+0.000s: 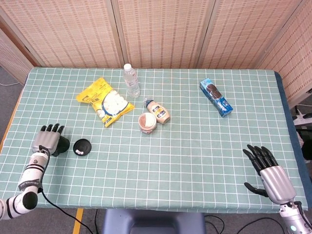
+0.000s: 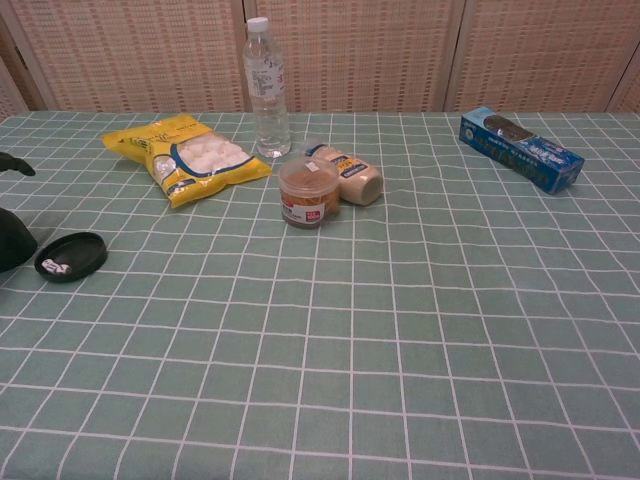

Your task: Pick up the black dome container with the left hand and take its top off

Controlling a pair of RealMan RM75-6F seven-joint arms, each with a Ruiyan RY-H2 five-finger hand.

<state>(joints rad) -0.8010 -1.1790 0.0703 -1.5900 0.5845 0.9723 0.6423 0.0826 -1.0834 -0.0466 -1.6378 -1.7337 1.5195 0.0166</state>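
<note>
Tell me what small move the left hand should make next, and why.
Probably set the black container down on the table and let go. The left hand holds it at the table's left edge, and its black lid already lies apart beside it, so the top looks off.

The left hand [image 1: 48, 140] is at the table's left edge, with the black dome container [image 1: 60, 145] against it and the round black lid [image 1: 82, 146] just beside, on its right. The middle and the near part of the table [image 1: 195, 161] are bare cloth, up to the right hand [image 1: 269, 171]. Farther back stand the yellow bag [image 1: 106, 101], water bottle [image 1: 131, 81], small jar [image 1: 148, 122], lying bottle [image 1: 158, 111] and blue box [image 1: 216, 97].
</note>
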